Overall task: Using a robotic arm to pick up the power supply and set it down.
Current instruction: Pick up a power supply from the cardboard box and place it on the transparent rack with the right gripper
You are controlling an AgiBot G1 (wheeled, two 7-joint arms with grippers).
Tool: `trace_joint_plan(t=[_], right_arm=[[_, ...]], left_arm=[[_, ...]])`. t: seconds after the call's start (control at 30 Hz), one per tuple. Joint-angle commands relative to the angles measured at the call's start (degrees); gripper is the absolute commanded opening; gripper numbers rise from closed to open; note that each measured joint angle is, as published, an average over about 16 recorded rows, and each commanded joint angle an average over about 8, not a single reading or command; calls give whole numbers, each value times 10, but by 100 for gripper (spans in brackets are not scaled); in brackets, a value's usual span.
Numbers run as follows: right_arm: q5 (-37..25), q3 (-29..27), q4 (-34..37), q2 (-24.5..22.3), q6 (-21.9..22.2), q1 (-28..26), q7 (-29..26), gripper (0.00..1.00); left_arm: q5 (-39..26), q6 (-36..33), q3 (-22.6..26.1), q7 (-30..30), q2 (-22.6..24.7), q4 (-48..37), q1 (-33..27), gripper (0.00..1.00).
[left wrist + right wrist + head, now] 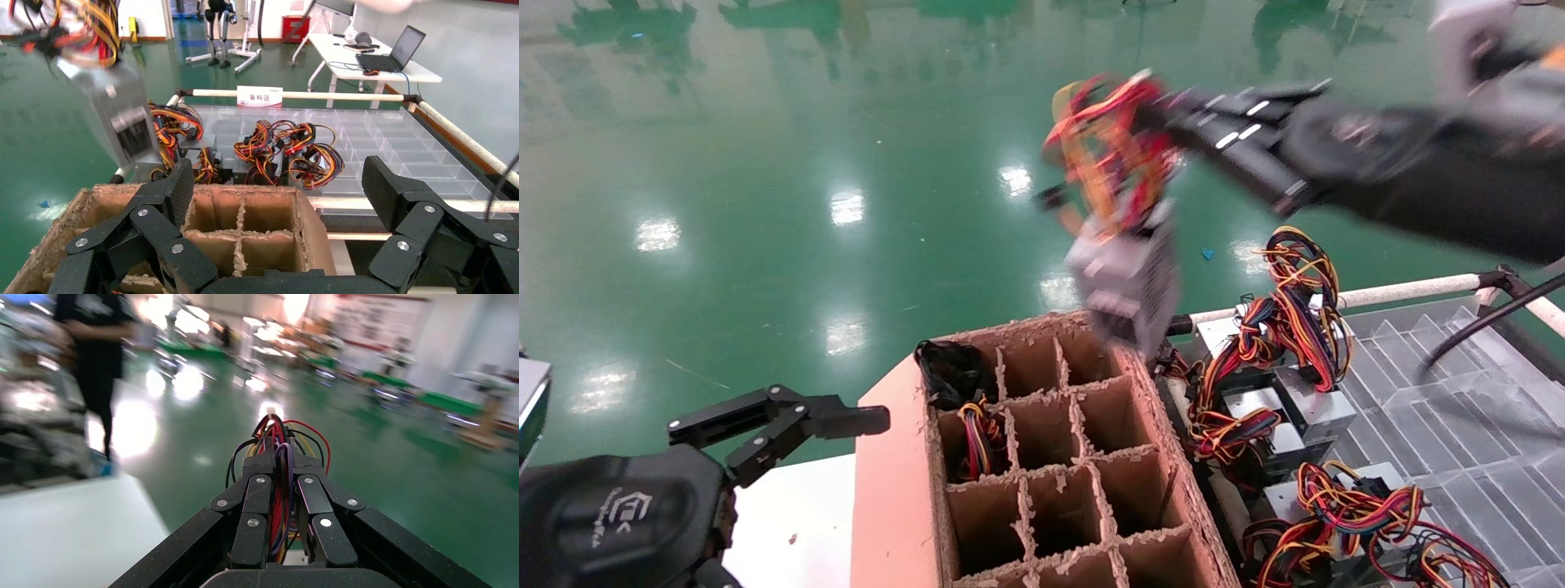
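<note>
The power supply (1128,282) is a grey metal box that hangs tilted in the air above the far edge of the cardboard box (891,490). Its red, orange and yellow wire bundle (1103,147) is on top. My right gripper (1164,114) is shut on that bundle, not on the metal case. In the right wrist view, red, yellow and purple wires (276,496) run between the shut fingers of the right gripper (278,459). The left wrist view shows the hanging power supply (116,116) too. My left gripper (834,425) is parked low and open beside the cardboard box.
The cardboard box (315,236) has a grid of open cells; one cell holds a wire bundle (977,437). To its right, several more grey units with wire bundles (1279,408) lie on a clear ribbed tray (1459,425) behind a white rail (1401,290). Green floor lies beyond.
</note>
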State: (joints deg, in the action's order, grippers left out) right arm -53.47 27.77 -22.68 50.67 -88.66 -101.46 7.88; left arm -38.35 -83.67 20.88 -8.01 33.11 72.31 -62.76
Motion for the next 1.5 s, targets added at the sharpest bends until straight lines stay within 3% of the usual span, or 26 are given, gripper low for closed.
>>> trace_joint_plan(t=[0.03,0.37,0.7,1.13,1.5], right_arm=[[-8,2,7,-17,7,-24,0,0],[-96,38,28,-88,36,-135,-7,0],[-198,83,-26,-151,79,-193,-21,0],[-290,123,-84,-193,138,-190,-49,0],[-296,135,-56,-186,139,-149,-35,0]], left_arm=[[0,0,0,0,0,0,0,100],[0,0,0,0,0,0,0,100],[0,0,0,0,0,0,0,100],[0,0,0,0,0,0,0,100],[0,0,0,0,0,0,0,100]])
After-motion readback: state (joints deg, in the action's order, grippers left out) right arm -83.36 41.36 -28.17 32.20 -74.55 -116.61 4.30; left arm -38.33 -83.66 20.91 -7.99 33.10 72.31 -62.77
